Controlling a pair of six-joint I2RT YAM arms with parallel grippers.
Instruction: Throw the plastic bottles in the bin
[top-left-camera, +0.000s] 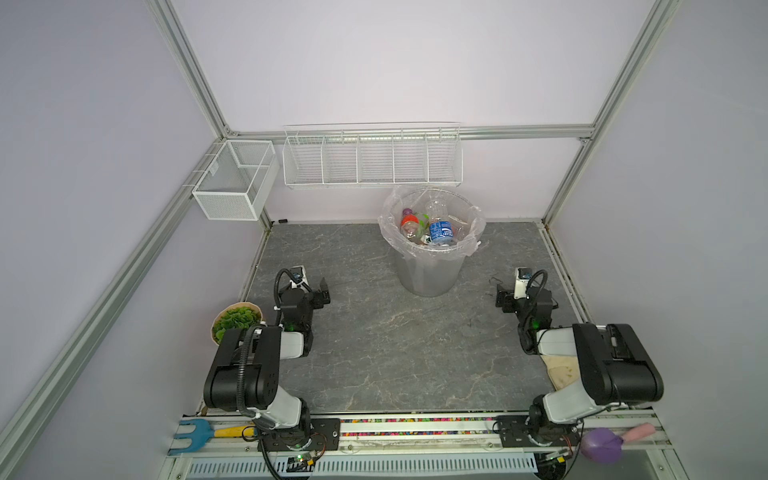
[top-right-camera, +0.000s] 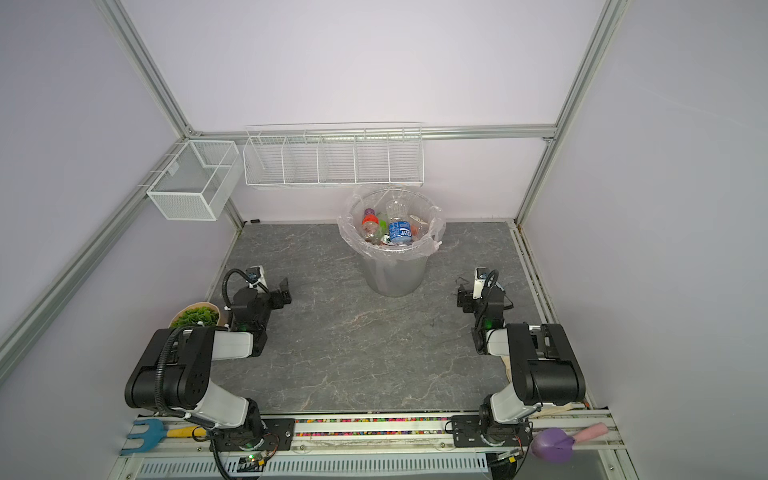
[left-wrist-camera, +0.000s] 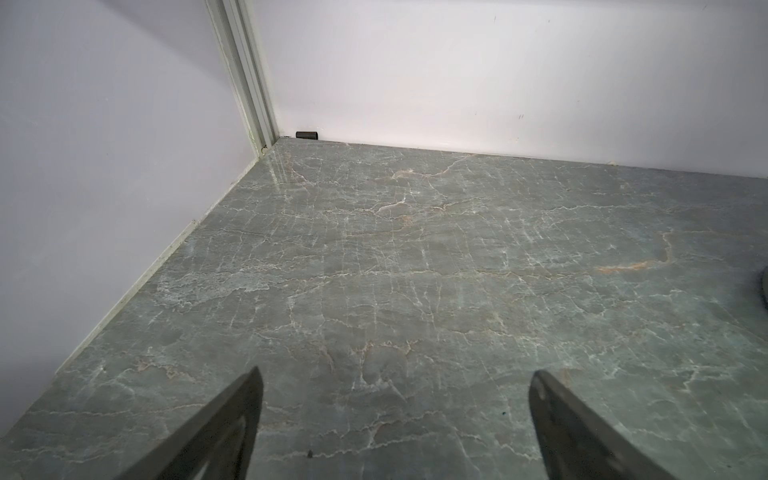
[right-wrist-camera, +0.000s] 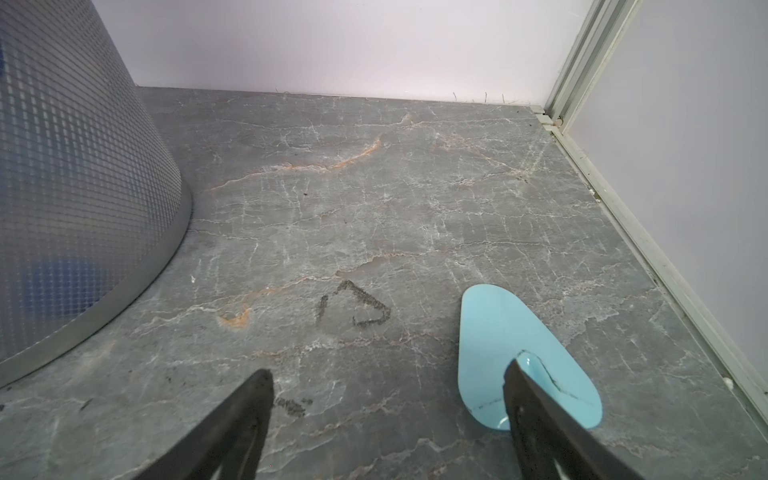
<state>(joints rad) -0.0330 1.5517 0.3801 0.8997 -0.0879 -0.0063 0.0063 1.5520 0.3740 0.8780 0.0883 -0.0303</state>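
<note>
The plastic bottles (top-left-camera: 434, 228) lay heaped inside the bin (top-left-camera: 428, 276), which stood near the back wall (top-left-camera: 395, 83), midway across the grey marbled tabletop (top-left-camera: 374, 340). Nearer the front, the left gripper (left-wrist-camera: 397, 372) and the right gripper (right-wrist-camera: 388, 368) hung low on either side, both with jaws spread wide and holding nothing; a pale blue flat piece (right-wrist-camera: 494, 332) lay beneath the right one

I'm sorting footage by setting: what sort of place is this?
Probably a robot test cell in a lab: a left arm and right arm at a tabletop, an aluminium frame with blank walls, and a bin of bottles.
</note>
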